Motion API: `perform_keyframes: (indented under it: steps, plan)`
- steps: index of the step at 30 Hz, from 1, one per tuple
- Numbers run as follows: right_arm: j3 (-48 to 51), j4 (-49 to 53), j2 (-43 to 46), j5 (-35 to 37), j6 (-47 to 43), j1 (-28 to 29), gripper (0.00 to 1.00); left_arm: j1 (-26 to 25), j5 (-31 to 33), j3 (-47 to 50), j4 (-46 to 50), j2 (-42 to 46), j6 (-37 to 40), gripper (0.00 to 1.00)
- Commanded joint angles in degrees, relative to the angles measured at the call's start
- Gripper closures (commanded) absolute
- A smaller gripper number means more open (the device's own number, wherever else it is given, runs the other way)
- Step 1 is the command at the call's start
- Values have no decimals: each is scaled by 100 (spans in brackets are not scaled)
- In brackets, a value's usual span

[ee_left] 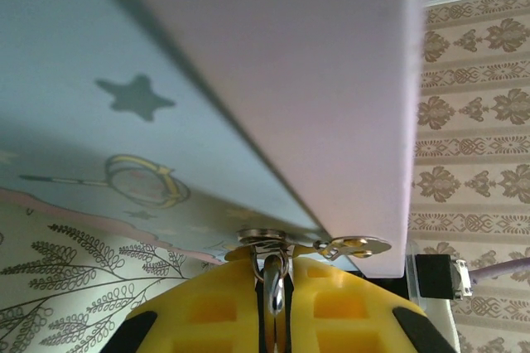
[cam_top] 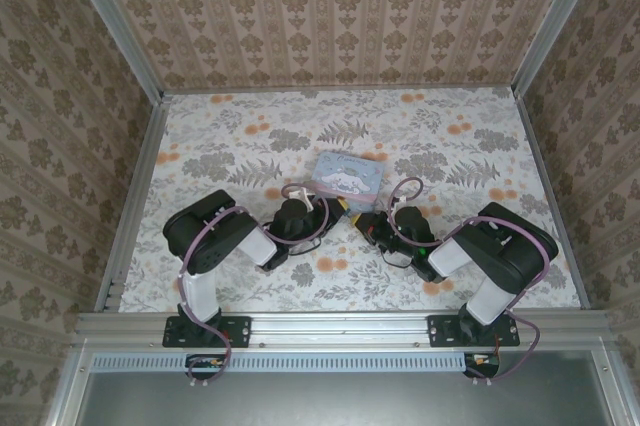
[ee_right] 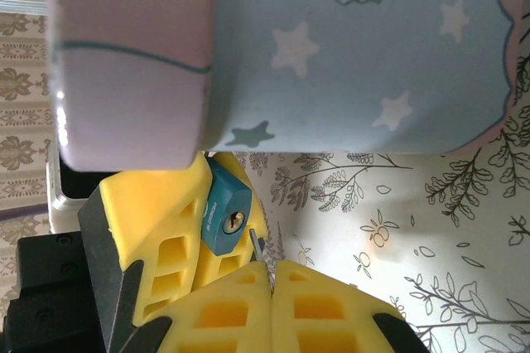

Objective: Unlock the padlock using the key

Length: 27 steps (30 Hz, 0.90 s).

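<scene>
1. The left pincer (ee_left: pixel 273 291) is closed almost fully on the padlock (ee_right: pixel 224 216). In the left wrist view its yellow fingertips pinch the thin silvery shackle (ee_left: pixel 274 277).
2. The padlock hangs at the near edge of a pastel cartoon tin (cam_top: pixel 345 174), just under the tin's corner. Its teal body rests against the left pincer's yellow fingers (ee_right: pixel 157 245), with the keyhole face turned toward the right wrist camera.
3. The right pincer (ee_right: pixel 271 274) is shut tight on the key (ee_right: pixel 256 247). Just a slim metal tip pokes out between its fingertips.
4. That tip stands just beside the keyhole, low and to its right. Whether it touches the lock face cannot be told.
5. A small silvery tab (ee_left: pixel 358 246) juts from the tin's lower edge, just beside the shackle.
6. From above, the two arms meet nose to nose in front of the tin, near the middle of the floral-patterned bench (cam_top: pixel 480 136).
</scene>
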State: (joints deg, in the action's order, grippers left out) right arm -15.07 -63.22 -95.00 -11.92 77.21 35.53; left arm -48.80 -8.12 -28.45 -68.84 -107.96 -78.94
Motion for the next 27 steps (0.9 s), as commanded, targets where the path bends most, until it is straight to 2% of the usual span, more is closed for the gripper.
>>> perform_keyframes:
  steps: [1,17,27]
  plan:
    - [-59,-156,6,139,84,7,100,-51,72,40,-387,-59,-9,100]
    - [-82,308,411,164,-42,-72,100,-73,87,59,-421,-111,-5,100]
    - [-162,126,218,181,-33,-90,100,-124,79,14,-429,-80,-30,100]
